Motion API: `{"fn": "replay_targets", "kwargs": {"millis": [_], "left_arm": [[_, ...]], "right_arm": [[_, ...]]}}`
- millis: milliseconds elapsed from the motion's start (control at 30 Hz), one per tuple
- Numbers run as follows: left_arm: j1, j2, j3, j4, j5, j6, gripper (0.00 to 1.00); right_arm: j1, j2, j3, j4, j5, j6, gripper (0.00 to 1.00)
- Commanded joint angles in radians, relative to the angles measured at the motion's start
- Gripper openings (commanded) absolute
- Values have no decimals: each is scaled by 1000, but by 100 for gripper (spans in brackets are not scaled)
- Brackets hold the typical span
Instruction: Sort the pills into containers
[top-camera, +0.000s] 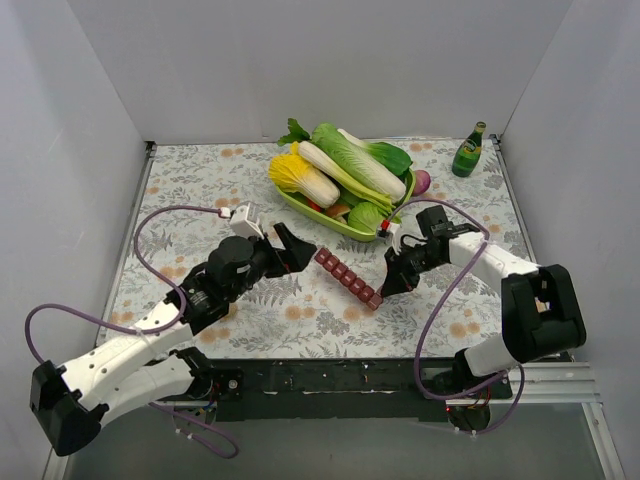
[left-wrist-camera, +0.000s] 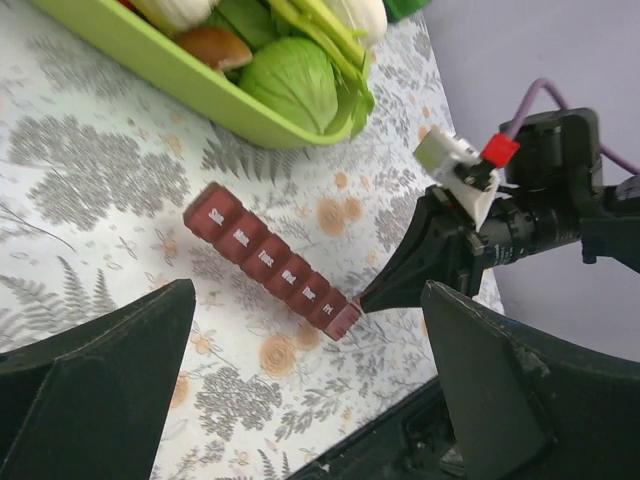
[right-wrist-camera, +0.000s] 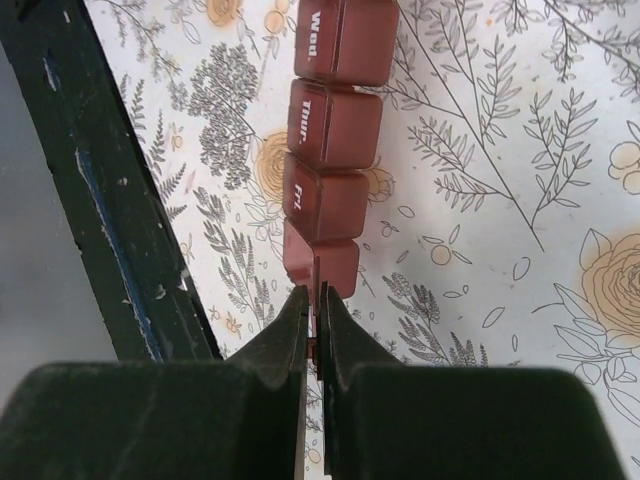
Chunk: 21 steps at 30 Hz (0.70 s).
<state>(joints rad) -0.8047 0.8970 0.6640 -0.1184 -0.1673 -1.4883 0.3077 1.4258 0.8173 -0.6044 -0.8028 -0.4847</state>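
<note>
The dark red pill organiser (top-camera: 347, 277) lies slantwise on the flowered table in the middle; it also shows in the left wrist view (left-wrist-camera: 265, 262) and the right wrist view (right-wrist-camera: 335, 130). My right gripper (top-camera: 383, 292) is at its near end, shut on the thin lid of the last compartment (right-wrist-camera: 315, 300). Its black fingers meet that end in the left wrist view (left-wrist-camera: 400, 270). My left gripper (top-camera: 298, 252) is open and empty, just left of the organiser's far end, with its fingers wide apart (left-wrist-camera: 305, 335). No pills are in view.
A green tray (top-camera: 330, 222) of toy vegetables stands just behind the organiser, with its rim in the left wrist view (left-wrist-camera: 150, 60). A green bottle (top-camera: 467, 150) stands at the back right corner. The black front table edge (right-wrist-camera: 100, 200) is close to my right gripper.
</note>
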Motion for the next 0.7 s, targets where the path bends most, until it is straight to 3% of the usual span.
{"fn": "replay_targets", "kwargs": {"millis": [0,133,233,367,500,667], "left_arm": [[9,-76,91,-203,-142,189,98],[9,-130,115,-291,-184,241,98],[10,-165,111,-313,-192,247,98],[10,-187,85,-303,-179,244,98],[12,-173,66,-285,-166,232,98],[64,-109,86,-293,-138,223,98]], "right_arm": [[-4,71,74,-54,8,-29,1],[-2,130,94,-80,30,-34,4],[-2,168,111,-103,48,-32,15],[-7,160,120,-87,106,-11,44],[-33,130,144,-72,155,0,58],[-59,17,190,-66,160,-78,66]]}}
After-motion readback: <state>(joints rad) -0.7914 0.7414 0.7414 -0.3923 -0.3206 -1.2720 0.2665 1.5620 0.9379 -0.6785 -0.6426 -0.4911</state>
